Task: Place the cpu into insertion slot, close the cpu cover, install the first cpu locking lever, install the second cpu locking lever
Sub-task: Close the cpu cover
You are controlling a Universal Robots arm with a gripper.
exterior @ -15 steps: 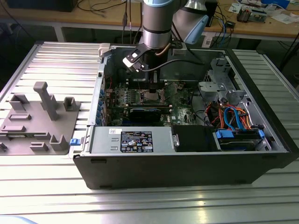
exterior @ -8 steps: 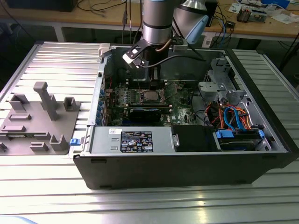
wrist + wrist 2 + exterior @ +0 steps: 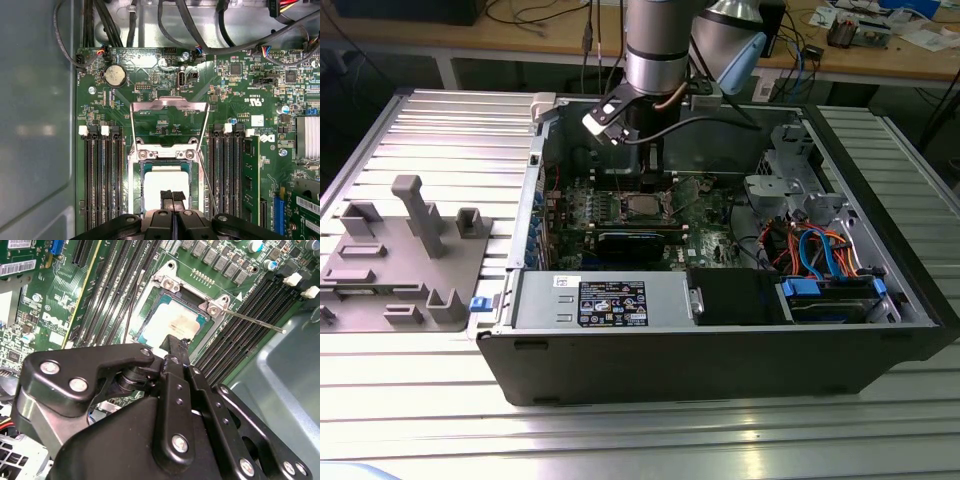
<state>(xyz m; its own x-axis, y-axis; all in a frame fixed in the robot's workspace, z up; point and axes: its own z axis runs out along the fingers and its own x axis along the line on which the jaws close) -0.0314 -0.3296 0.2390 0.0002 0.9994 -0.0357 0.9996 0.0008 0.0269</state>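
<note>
One cpu (image 3: 157,187) lies seated in the socket (image 3: 134,180); the gripper (image 3: 172,196), fingers (image 3: 166,195) pressed together and holding nothing, hangs right over its top, with the cpu cover (image 3: 169,104) swung open beside the socket.

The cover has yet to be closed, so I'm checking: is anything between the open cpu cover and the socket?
Yes. The cover is flipped open, and the gripper hangs shut right over the cpu seated in the socket. That likely puts it in the cover's swing path. Nothing else visible lies between them.
</note>
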